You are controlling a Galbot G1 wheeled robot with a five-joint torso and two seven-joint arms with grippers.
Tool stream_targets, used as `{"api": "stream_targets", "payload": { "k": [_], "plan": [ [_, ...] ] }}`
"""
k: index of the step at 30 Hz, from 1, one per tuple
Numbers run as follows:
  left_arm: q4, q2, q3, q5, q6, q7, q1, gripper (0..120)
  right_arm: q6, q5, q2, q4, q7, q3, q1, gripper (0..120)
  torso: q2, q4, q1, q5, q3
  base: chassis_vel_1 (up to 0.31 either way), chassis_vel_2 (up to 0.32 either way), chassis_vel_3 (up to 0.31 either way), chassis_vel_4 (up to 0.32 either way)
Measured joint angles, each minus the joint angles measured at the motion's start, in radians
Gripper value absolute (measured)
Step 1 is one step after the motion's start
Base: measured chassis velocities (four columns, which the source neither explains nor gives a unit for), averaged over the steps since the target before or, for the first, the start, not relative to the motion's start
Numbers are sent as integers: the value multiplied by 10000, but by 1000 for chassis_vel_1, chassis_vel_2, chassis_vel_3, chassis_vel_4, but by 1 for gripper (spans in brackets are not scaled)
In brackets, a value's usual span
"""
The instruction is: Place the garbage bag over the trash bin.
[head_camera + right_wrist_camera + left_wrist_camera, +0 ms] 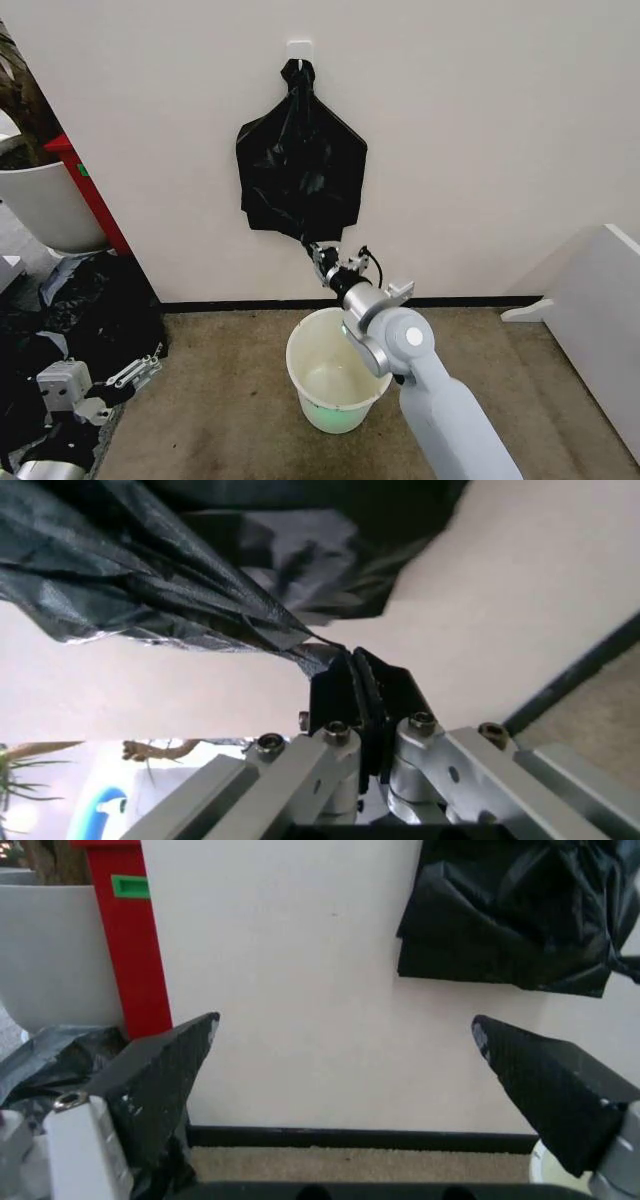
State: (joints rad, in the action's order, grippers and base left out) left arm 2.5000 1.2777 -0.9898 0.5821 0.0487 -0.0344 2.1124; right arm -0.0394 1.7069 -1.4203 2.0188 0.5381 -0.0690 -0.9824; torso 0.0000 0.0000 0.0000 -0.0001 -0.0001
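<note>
A glossy black garbage bag hangs flat against a white wall, gathered at its top onto a small white hook. Its wrinkled film spreads wide in the middle and narrows to a point at the lower edge. The right tool reaches up from below and pinches that lower point; in the right wrist view its two dark fingers are pressed together with a fold of black film caught between them.

Directly under the bag, on the beige carpet near the wall's dark baseboard, stands the trash bin, a round white bucket, upright and open. The right arm rises past its rim.

The left tool sits low at the robot's left, well apart from the bin, its fingers spread wide and holding nothing. Beside it lie bulky black sacks on the floor. Behind them stand a large white planter pot and a red post against the wall. A white panel leans at the far right.
</note>
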Motion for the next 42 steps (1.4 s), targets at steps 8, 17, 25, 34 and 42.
{"api": "stream_targets", "payload": {
  "k": [8,17,25,34,42],
  "plan": [
    [0,13,20,-8,10,-11,0,100,-53,-331,83,299,-66,-42,-770,0,0,0,0,1,0,0,0,0,0],
    [0,35,58,-19,39,-30,1,100,-72,-463,60,512,-79,-96,-1403,0,0,-1,0,1,0,0,0,0,0],
    [0,46,77,-25,50,-41,2,100,-65,-374,103,694,7,-94,-1054,0,0,0,0,1,1,0,0,0,0],
    [0,51,81,-28,53,-46,2,100,-70,69,314,761,298,-120,80,0,0,0,0,2,2,0,0,0,0],
    [0,-147,66,59,41,-29,-34,100,-338,249,491,897,466,-54,567,0,0,3,0,0,1,0,0,0,0]
  ]
}}
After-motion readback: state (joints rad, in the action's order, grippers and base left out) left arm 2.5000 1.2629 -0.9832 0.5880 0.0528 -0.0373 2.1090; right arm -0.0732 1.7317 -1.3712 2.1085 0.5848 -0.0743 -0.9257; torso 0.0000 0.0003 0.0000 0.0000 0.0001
